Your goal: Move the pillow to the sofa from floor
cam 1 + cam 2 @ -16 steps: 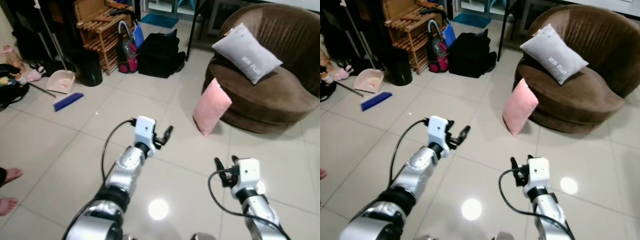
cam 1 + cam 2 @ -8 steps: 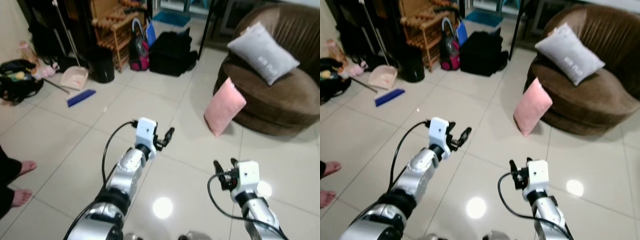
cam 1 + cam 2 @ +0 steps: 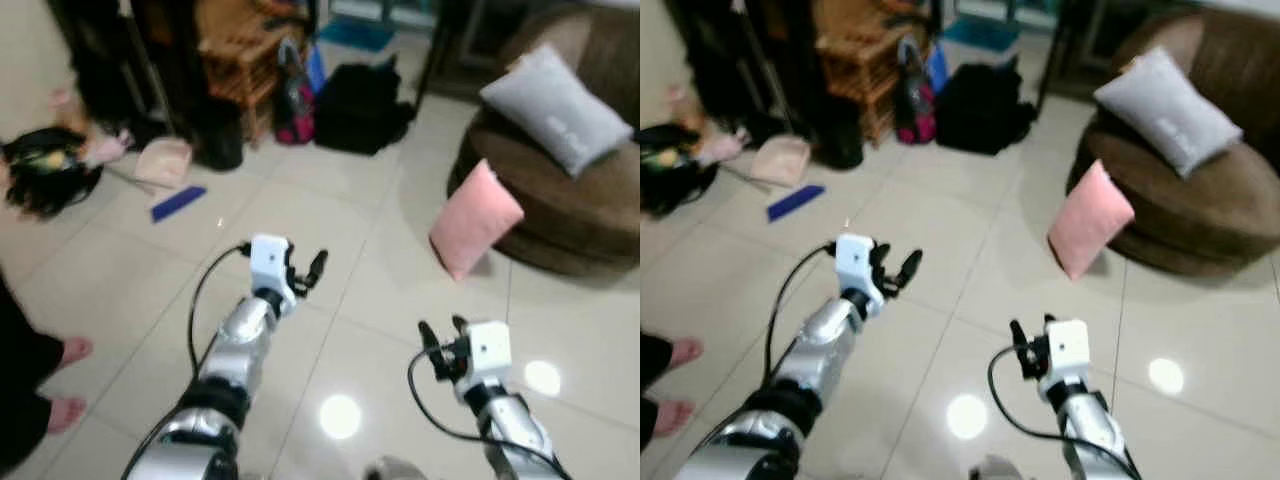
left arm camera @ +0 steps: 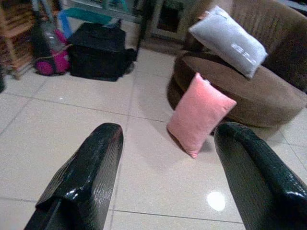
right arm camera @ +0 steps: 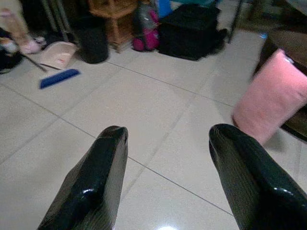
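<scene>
Compared with a second ago, the whole view has swung, so the camera has turned; the pink pillow [image 3: 475, 219] sits further right in the frame and a person's bare feet [image 3: 62, 385] stand further in from the left edge, though nothing on the floor itself looks shifted.

Taking the brown sofa [image 3: 570, 215] as the landmark: the pink pillow stands on edge on the floor [image 3: 330, 260], leaning against the sofa's front, probably propped there by its own soft bulk. A grey pillow [image 3: 555, 108] lies on the sofa seat above it. The left gripper [image 3: 305, 272] and right gripper [image 3: 440, 335] hover over the tiles, well short of the sofa, both with fingers spread and empty, apparently readied for a grasp while the robot approaches.

The pink pillow is a plump fabric rectangle. Velvety in look, the sofa is rounded and low. Glossy pale tiles reflect ceiling lights. Beyond the sofa's left, a black bag [image 3: 365, 95] rests near a wooden rack [image 3: 250, 50].
</scene>
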